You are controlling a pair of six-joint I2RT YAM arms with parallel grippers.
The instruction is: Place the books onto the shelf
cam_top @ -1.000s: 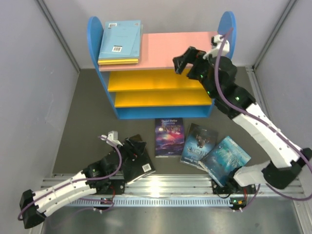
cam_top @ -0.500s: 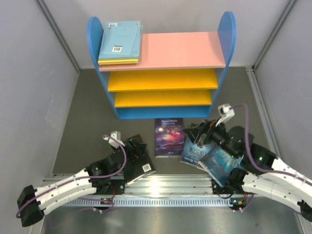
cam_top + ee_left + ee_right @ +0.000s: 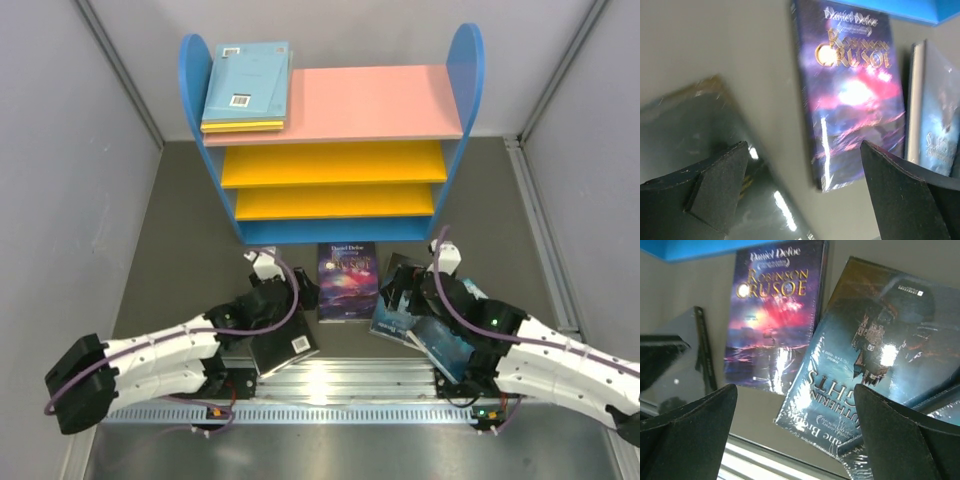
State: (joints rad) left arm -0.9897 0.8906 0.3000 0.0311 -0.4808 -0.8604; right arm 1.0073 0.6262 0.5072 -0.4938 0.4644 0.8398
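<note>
Left gripper (image 3: pixel 802 155): jaws spread wide, holding nothing; black book (image 3: pixel 685 125) beneath its left finger. Right gripper (image 3: pixel 795 395): spread wide, empty; Wuthering Heights book (image 3: pixel 880 340) beneath.

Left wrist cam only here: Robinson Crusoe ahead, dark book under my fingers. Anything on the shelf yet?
Observer: Yes. A small stack, light blue book on top, lies flat at the left end of the shelf, on its pink top board.
Operator: Right gripper?
Observer: The right gripper is open, low over the Wuthering Heights book, just right of the Crusoe book.
Operator: More books that side?
Observer: One teal book, farther right, partly under the right arm.
</note>
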